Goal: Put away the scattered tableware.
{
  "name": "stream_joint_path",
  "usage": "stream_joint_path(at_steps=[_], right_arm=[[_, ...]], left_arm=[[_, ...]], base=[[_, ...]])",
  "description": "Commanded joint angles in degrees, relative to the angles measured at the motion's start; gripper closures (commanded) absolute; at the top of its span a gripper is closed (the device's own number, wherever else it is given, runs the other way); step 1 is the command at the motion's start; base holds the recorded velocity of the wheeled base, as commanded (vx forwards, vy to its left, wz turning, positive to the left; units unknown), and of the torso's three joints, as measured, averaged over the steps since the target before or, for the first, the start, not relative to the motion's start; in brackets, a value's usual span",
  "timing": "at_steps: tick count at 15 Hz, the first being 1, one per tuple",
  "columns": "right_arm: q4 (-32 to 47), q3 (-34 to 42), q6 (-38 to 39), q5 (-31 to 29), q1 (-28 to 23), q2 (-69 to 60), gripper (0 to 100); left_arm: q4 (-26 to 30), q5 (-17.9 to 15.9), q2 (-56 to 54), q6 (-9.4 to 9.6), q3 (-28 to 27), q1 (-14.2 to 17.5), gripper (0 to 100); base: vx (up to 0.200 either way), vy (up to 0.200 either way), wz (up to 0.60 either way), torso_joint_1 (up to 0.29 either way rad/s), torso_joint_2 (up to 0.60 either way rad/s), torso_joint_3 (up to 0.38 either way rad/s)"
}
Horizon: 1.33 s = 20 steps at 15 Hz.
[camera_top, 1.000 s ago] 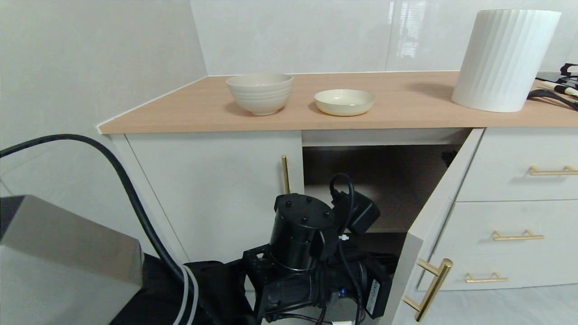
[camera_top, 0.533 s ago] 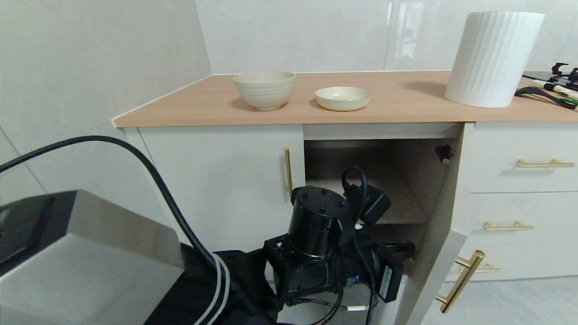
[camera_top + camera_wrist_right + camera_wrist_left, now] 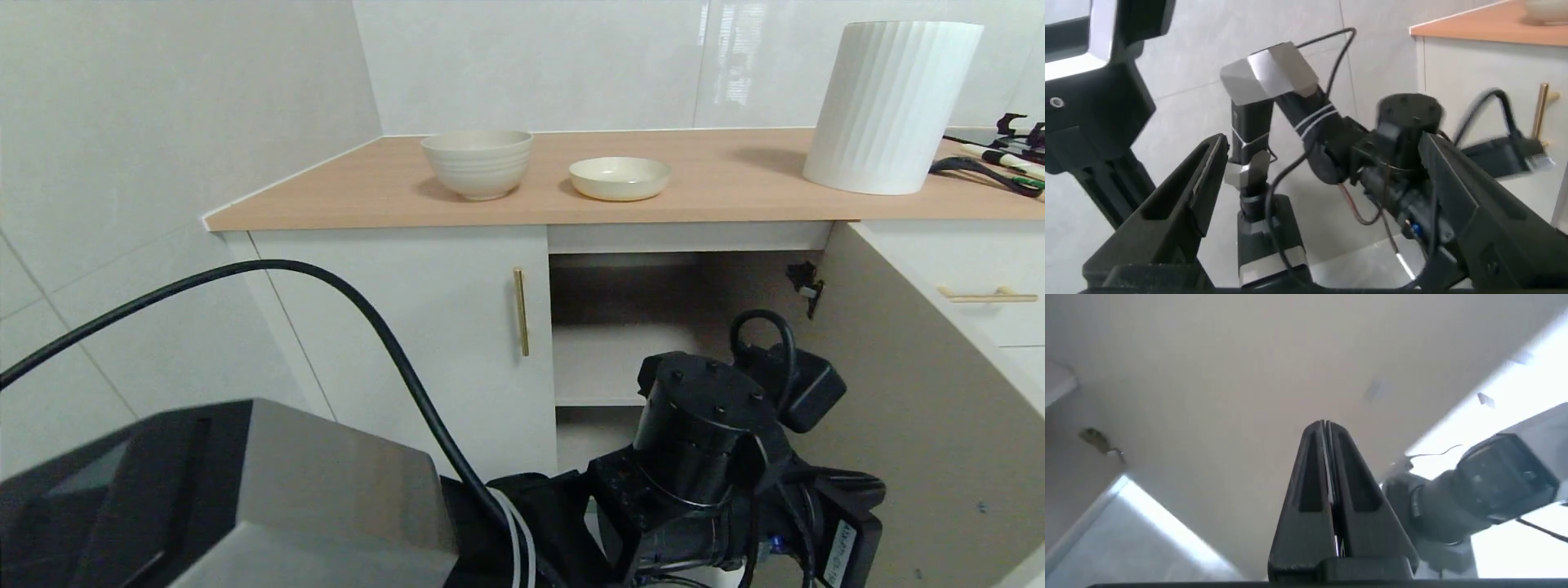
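Note:
A ribbed cream bowl (image 3: 478,163) and a shallow cream dish (image 3: 620,178) stand side by side on the wooden countertop (image 3: 735,192). Below the dish, the cabinet (image 3: 653,327) stands open with its door (image 3: 906,392) swung out to the right. My left arm (image 3: 710,449) hangs low in front of the opening, next to the door's inner face. In the left wrist view my left gripper (image 3: 1324,426) is shut with nothing in it, close to a plain pale surface. My right gripper (image 3: 1323,145) is wide open and holds nothing, away from the counter.
A tall white ribbed container (image 3: 894,106) stands at the right of the counter, with black utensils (image 3: 984,167) beyond it. The left cabinet door with a gold handle (image 3: 521,310) is closed. Drawers with gold handles (image 3: 984,296) lie behind the open door. A tiled wall closes off the left.
The cabinet door has swung wider open to the right. My left arm has moved right with it. The head camera shifted between the first two frames.

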Motion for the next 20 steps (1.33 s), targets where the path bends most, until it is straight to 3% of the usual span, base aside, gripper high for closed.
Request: stream_joint_path(at_steps=[1,3,5,6,7,8,9,10,12,13,14,15,16,18,20], right_arm=[[0.00,-0.01,-0.01,0.05,0.03,0.11,0],[0.00,-0.01,-0.01,0.05,0.03,0.72,0],[0.79,-3.71,0.35,-1.09,-0.06,11.80,0],[2.02,-6.17,0.26,-1.80,0.03,18.65,0],[2.28,-6.69,0.26,-1.80,0.03,20.15,0],[2.72,-10.56,-0.62,-1.88,0.12,31.92,0],[2.72,-12.76,-3.43,-2.50,0.12,38.69,0],[2.64,-14.17,-7.48,-4.61,0.12,43.88,0],[2.46,-16.01,-15.74,-10.41,4.95,49.68,0],[3.25,-18.82,-16.27,-15.59,9.08,49.94,0],[6.77,-24.89,-16.18,-20.16,9.96,50.47,0],[16.44,-33.06,-16.18,-25.26,9.96,50.47,0],[23.29,-38.16,-16.00,-29.22,9.96,50.38,0],[24.70,-35.61,-15.83,-38.53,9.96,49.85,0],[22.32,-32.09,-15.83,-39.59,10.22,48.01,0]], left_arm=[[-0.88,0.19,-0.69,-0.13,1.27,-0.37,100],[-1.93,1.59,-4.20,-0.13,4.53,2.09,100],[-2.29,3.00,-11.41,0.05,12.17,10.79,100],[-2.29,2.73,-15.80,-0.04,16.74,16.59,100],[-2.29,2.73,-16.59,0.14,17.62,17.73,100],[-2.02,2.65,-22.13,2.34,22.28,25.38,100],[-1.76,2.65,-25.38,4.01,24.92,29.86,100],[-1.06,2.65,-27.49,5.24,26.24,32.32,0],[-0.62,2.47,-30.83,6.20,27.73,35.75,0],[0.26,2.47,-32.85,6.38,27.73,37.77,0],[1.93,2.38,-34.26,6.91,27.99,39.00,0],[4.57,2.47,-36.37,8.49,29.22,40.58,0],[6.06,2.38,-37.95,11.30,30.10,41.90,0],[6.68,3.09,-39.27,16.40,29.40,43.40,0],[8.61,5.63,-39.62,15.96,25.88,44.36,0]], base=[[0.000,0.000,0.00,0.000,0.00,0.000],[0.000,0.000,0.00,0.000,0.00,0.000],[0.000,0.000,0.00,0.000,0.00,0.000],[0.000,0.000,0.00,0.000,0.00,0.000],[0.000,0.000,0.00,0.000,0.00,0.000],[0.000,0.000,0.00,0.000,0.00,0.000],[0.000,0.000,0.00,0.000,0.00,0.000],[0.000,0.000,0.00,0.000,0.00,0.000],[0.000,0.000,0.00,0.000,0.00,0.000],[0.000,0.000,0.00,0.000,0.00,0.000],[0.000,0.000,0.00,0.000,0.00,0.000],[0.000,0.000,0.00,0.000,0.00,0.000],[0.000,0.000,0.00,0.000,0.00,0.000],[0.000,0.000,0.00,0.000,0.00,0.000],[0.000,0.000,0.00,0.000,0.00,0.000]])
